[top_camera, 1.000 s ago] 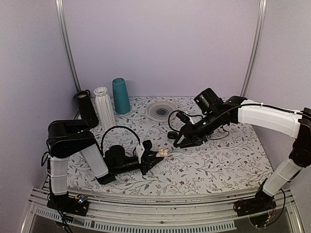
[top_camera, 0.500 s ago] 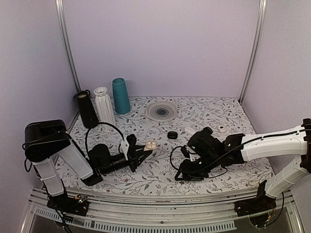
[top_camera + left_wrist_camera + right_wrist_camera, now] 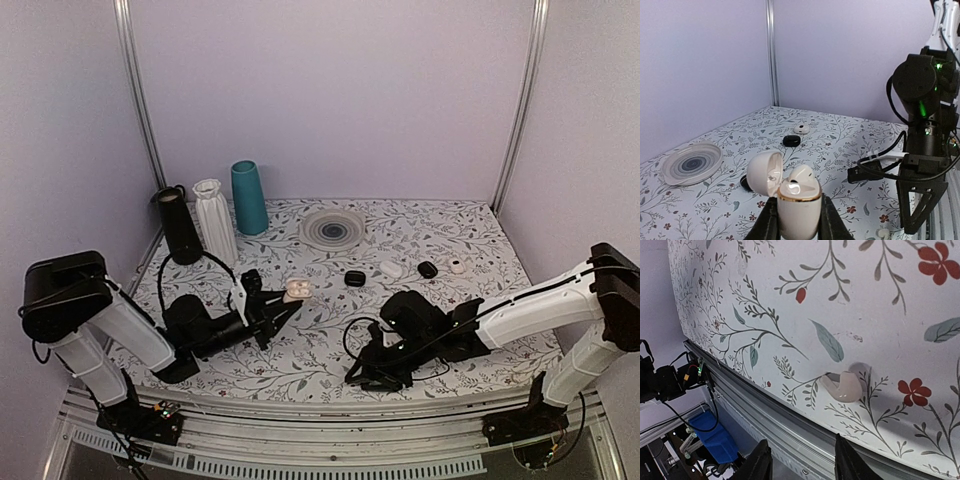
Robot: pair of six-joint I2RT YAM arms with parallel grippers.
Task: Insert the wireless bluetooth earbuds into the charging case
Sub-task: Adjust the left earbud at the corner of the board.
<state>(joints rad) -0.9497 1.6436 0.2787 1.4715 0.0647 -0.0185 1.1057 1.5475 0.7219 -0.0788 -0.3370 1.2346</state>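
Observation:
My left gripper (image 3: 285,303) is shut on the cream-white charging case (image 3: 297,290) and holds it upright above the table. In the left wrist view the case (image 3: 799,207) sits between my fingers with its lid (image 3: 762,172) swung open to the left. One white earbud (image 3: 803,176) sits in it. My right gripper (image 3: 362,375) is low at the table's front edge, open and empty. In the right wrist view a second white earbud (image 3: 842,386) lies on the floral table, just beyond my open gripper (image 3: 802,460).
Black (image 3: 180,225), ribbed white (image 3: 215,220) and teal (image 3: 249,198) vases stand at the back left. A grey plate (image 3: 332,228) lies at the back. Small black (image 3: 354,278) and white (image 3: 391,269) items lie mid-table. The metal front rail (image 3: 790,435) is right below my right gripper.
My right arm swung from the back middle to the front edge and dropped low over the earbud. My left gripper drew the case back and to the left.

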